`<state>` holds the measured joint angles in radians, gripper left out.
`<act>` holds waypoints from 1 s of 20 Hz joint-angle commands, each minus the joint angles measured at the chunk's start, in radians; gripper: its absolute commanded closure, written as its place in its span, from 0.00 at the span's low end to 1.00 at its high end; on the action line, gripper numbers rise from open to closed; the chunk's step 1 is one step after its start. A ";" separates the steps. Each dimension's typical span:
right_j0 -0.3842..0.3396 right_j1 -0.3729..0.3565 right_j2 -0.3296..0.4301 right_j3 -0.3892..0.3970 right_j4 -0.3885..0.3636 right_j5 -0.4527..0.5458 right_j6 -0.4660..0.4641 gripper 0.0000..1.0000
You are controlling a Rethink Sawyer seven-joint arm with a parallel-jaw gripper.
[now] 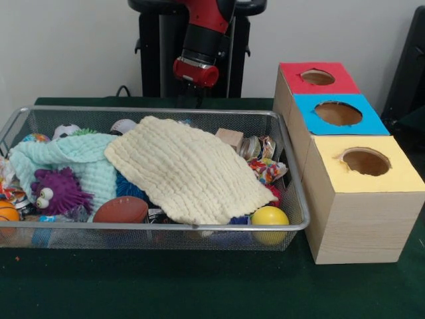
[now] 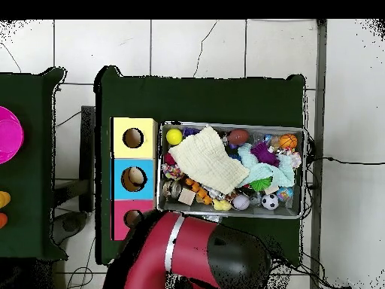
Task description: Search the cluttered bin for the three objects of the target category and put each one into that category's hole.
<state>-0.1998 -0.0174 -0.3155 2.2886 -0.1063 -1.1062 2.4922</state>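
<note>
Toys are heaped in a wire bin under a cream cloth; the arm's jaws cannot be made out.

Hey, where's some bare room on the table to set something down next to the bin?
The green table is bare along the strip in front of the wire bin and the yellow-topped box. The overhead view also shows open cloth beyond the bin's long side. Inside, the bin is crowded, cloths covering toys.
</note>
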 commanded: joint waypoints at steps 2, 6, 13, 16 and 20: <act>-0.081 0.188 0.127 -0.373 0.111 0.532 -0.045 0.00; -0.076 0.206 0.123 -0.384 0.113 0.503 -0.025 0.00; -0.097 0.206 0.131 -0.401 0.076 0.534 -0.033 0.00; -0.113 0.216 0.138 -0.429 0.045 0.559 -0.044 0.00; -0.149 0.224 0.161 -0.470 -0.009 0.660 -0.068 0.00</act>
<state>-0.2702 -0.0424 -0.3170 2.2611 -0.2215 -1.0419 2.4920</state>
